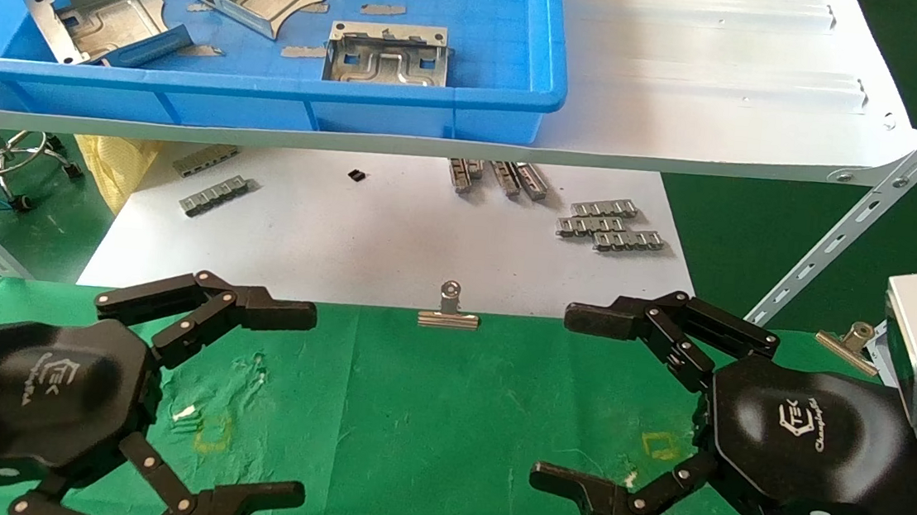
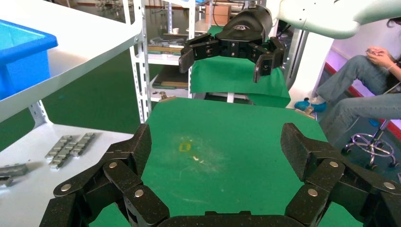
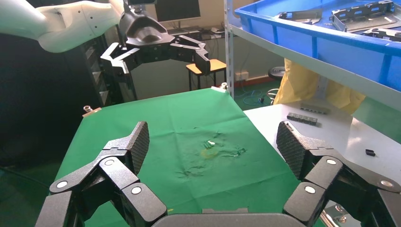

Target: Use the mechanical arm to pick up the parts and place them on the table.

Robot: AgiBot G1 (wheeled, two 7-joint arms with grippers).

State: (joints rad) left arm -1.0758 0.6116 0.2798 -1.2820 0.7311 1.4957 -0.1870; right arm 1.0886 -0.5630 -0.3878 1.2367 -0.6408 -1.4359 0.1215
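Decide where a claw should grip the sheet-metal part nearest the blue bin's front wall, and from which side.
Probably from above, closing on its two side edges: the part lies flat, channel-side up, its bent-up rims offering purchase. The blue bin wall blocks a frontal approach.

Bright, even light — glare whitens shelf board (image 1: 715, 72) (soft shadows beneath), focus sharp.

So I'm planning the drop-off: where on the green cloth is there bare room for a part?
The green table is bare between the left gripper and right gripper, below the binder clip. The blue bin holding the parts is not crowded.
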